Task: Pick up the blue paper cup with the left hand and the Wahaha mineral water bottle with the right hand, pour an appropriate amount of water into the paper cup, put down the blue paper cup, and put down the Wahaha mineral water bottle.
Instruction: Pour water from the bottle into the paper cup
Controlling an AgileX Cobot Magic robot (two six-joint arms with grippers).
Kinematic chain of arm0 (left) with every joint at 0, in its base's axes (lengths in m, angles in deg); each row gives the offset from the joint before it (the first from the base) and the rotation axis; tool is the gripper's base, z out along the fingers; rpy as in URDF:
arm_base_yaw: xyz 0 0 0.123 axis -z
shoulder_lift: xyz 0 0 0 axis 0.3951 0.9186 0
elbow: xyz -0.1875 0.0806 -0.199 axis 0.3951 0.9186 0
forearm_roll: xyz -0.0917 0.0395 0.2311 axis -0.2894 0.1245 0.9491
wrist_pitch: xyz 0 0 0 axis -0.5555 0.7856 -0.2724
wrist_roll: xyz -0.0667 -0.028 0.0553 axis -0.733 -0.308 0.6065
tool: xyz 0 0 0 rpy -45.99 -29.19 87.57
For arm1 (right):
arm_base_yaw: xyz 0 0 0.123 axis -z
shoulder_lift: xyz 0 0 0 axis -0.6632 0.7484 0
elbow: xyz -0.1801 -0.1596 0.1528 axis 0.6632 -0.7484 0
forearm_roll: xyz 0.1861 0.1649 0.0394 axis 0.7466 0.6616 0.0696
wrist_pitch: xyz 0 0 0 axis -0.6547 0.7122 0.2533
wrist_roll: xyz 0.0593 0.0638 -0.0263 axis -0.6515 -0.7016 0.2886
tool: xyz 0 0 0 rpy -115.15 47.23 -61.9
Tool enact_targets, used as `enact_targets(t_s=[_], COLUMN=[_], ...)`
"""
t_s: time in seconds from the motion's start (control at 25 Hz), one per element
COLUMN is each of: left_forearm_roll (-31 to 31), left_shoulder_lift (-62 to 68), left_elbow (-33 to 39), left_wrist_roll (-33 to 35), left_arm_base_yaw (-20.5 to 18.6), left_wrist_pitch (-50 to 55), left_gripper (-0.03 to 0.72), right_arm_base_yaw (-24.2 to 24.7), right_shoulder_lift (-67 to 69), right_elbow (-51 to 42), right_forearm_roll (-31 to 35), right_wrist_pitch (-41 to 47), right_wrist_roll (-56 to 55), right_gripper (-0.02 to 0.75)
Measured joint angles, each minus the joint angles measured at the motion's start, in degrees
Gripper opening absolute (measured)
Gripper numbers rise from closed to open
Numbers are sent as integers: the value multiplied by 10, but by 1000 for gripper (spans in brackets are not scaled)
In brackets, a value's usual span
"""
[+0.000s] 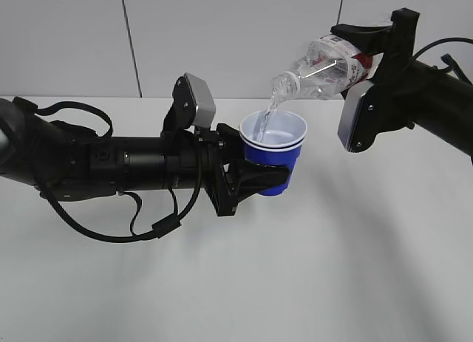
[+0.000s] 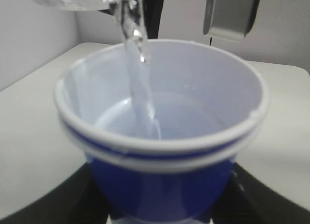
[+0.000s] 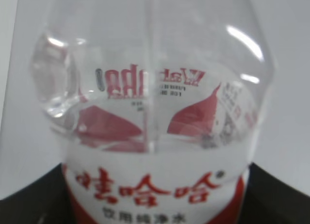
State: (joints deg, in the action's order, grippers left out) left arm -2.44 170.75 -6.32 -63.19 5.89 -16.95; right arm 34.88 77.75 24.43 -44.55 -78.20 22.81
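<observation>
My left gripper (image 1: 267, 178) is shut on the blue paper cup (image 1: 273, 150) and holds it upright above the table. My right gripper (image 1: 369, 50) is shut on the Wahaha mineral water bottle (image 1: 321, 67), tilted with its neck down to the left over the cup. A thin stream of water (image 1: 267, 119) runs from the neck into the cup. In the left wrist view the cup (image 2: 160, 185) fills the frame, the stream (image 2: 138, 64) falls into it and water (image 2: 169, 120) covers its bottom. In the right wrist view the bottle's label (image 3: 155, 185) sits between the black jaws.
The white table (image 1: 332, 268) lies below both arms. A grey panelled wall (image 1: 222, 32) stands behind. Loose black cables (image 1: 148, 224) hang under the left arm. The right arm's silver-grey block (image 1: 356, 117) is just right of the cup.
</observation>
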Motion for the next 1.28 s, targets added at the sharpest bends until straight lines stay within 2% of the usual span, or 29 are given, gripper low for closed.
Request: enact_targets(t_s=[1.28], left_forearm_roll=[1], left_shoulder_lift=[0], left_elbow=[0], left_wrist_roll=[0], left_arm_base_yaw=[0], left_wrist_pitch=[-3], left_gripper=[425], right_arm_base_yaw=[0], right_shoulder_lift=[0], right_elbow=[0], right_forearm_roll=[-6], right_wrist_pitch=[-6], right_wrist_roll=[14], right_gripper=[469])
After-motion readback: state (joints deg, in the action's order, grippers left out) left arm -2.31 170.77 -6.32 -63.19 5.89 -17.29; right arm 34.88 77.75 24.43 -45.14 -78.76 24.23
